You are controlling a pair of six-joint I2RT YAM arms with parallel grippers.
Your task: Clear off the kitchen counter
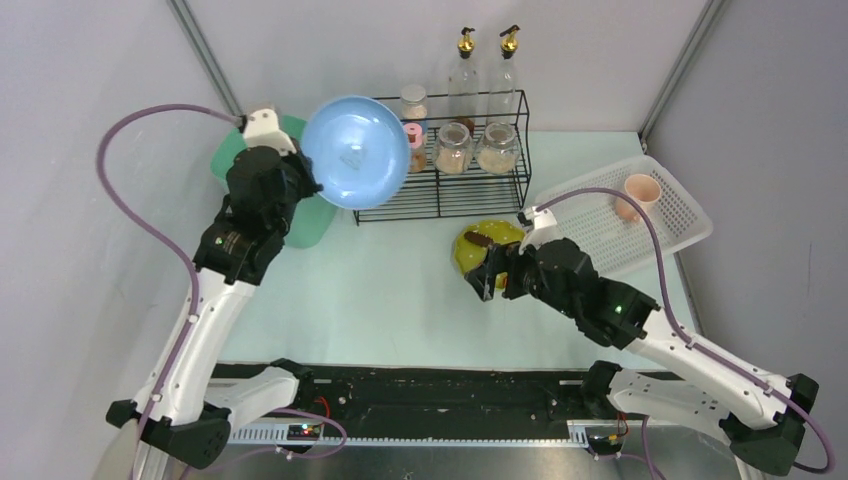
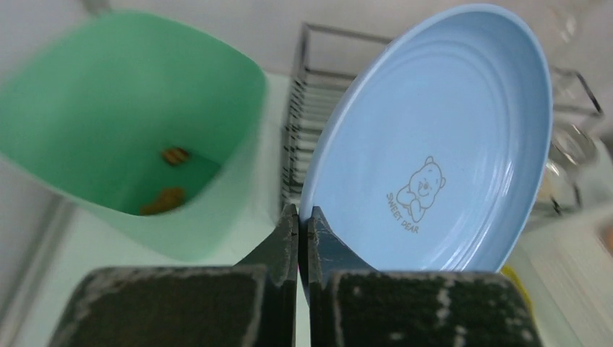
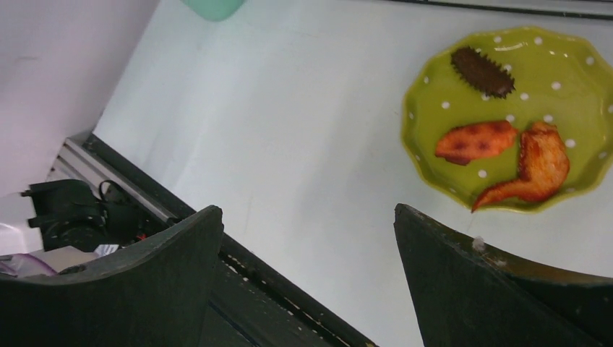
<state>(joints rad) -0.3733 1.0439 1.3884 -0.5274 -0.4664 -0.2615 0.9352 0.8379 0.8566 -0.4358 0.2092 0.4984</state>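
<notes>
Upper left, my left fingers (image 2: 285,246) clamp the round pale-blue plate (image 2: 441,130) by the mint-green bin (image 2: 87,123), scraps (image 2: 173,155) apparently inside; right fingers (image 3: 130,282) apart near the food-laden lime dotted plate (image 3: 578,61).

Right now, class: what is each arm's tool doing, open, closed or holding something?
Left tool: closed on the rim of the blue plate.
Right tool: open, holding nothing.

Plain pale grey walls (image 1: 620,60) on three sides; metal corner posts (image 1: 200,45), possibly aluminium; even light
</notes>
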